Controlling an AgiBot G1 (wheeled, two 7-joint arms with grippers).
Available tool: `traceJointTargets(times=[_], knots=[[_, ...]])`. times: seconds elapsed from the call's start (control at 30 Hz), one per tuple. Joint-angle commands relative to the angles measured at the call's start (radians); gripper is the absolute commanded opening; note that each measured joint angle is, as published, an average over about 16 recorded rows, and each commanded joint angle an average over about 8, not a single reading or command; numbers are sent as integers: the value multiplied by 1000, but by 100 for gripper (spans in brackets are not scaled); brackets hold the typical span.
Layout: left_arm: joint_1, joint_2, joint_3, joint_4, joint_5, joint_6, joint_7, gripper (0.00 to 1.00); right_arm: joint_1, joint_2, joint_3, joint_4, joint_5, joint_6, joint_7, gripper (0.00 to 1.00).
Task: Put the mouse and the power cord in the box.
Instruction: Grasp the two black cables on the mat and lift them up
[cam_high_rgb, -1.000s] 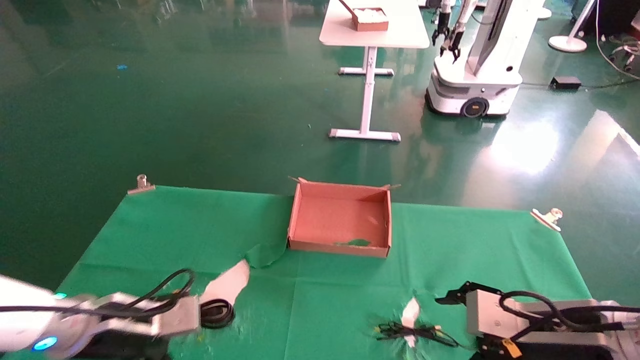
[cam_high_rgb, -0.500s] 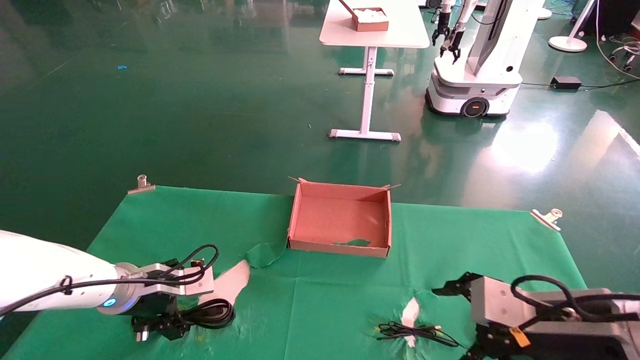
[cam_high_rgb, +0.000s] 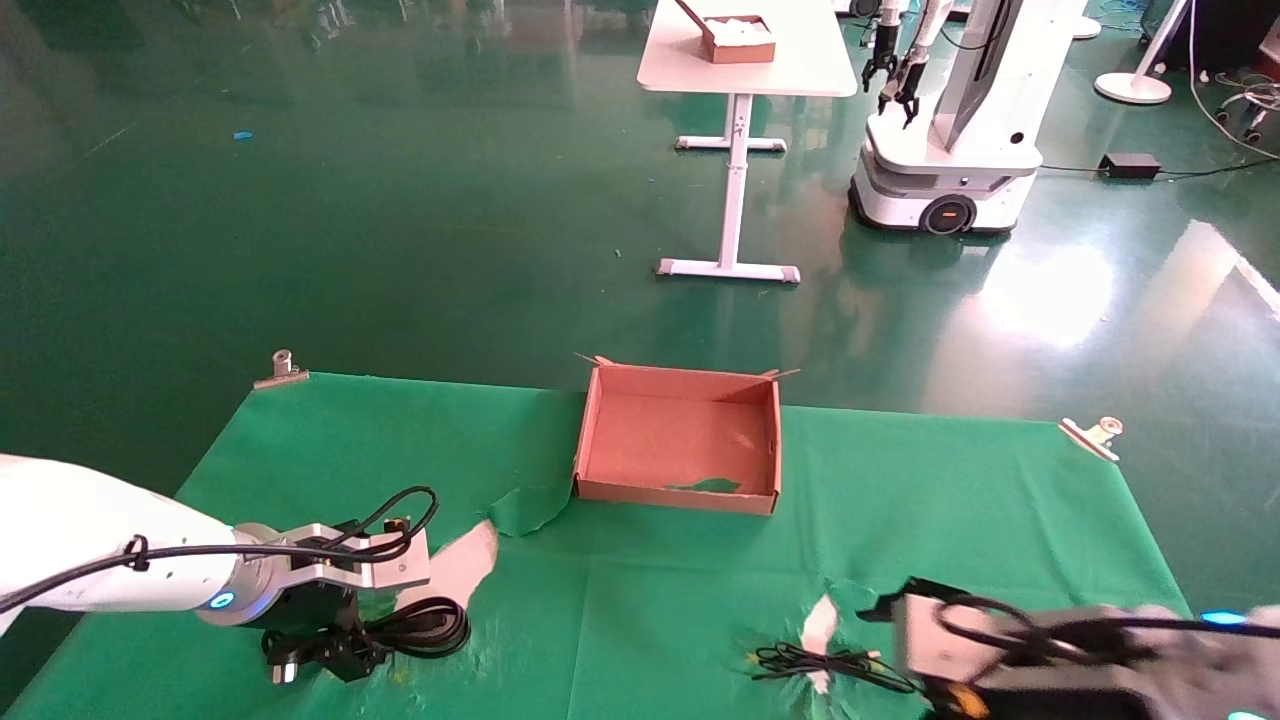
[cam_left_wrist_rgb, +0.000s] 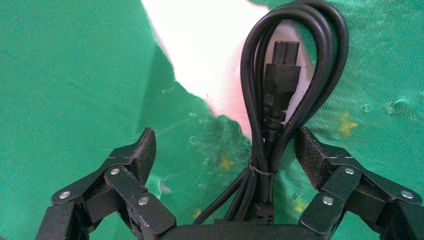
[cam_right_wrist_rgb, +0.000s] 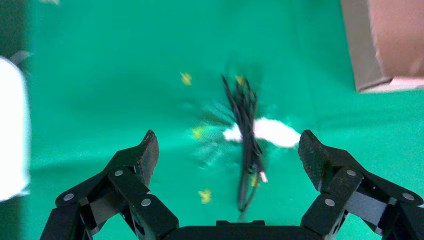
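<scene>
Head view, green-clothed bench (cam_high_rgb: 950, 500), empty box (cam_high_rgb: 680, 440) at far centre, left tool (cam_left_wrist_rgb: 225, 155) spread wide, gripping nothing, straddling looped power cord (cam_left_wrist_rgb: 280, 100) near left, right tool (cam_right_wrist_rgb: 227, 150) wide open, empty, above thin black wire bundle (cam_right_wrist_rgb: 245, 125), possibly the mouse's.

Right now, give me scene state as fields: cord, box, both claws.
power cord: looped black bundle on the green cloth, near-left, over a tear in it
box: brown cardboard, centre of the cloth, nothing inside
left claw: open, low over the cord, fingers either side of the bundle
right claw: open, above a thin black wire bundle, near-right
mouse: body not visible
</scene>
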Motion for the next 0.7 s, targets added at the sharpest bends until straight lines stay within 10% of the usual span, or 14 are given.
traceJointTargets(times=[0.03, 0.33, 0.43, 0.63, 0.7], knots=[[-1, 1, 0, 5, -1, -1, 4, 100, 18, -39, -30, -26, -71, 14, 3, 100], [-4, 3, 0, 13, -3, -2, 9, 100, 105, -212, -104, -270, -233, 82, -33, 100], [-4, 4, 0, 14, -3, -3, 10, 72, 120, -243, -109, -329, -242, 96, -44, 97], [-4, 4, 0, 16, -2, -4, 10, 0, 137, -280, -116, -394, -257, 110, -56, 22], [-4, 5, 0, 17, -2, -4, 10, 0, 140, -285, -117, -403, -259, 113, -58, 0]])
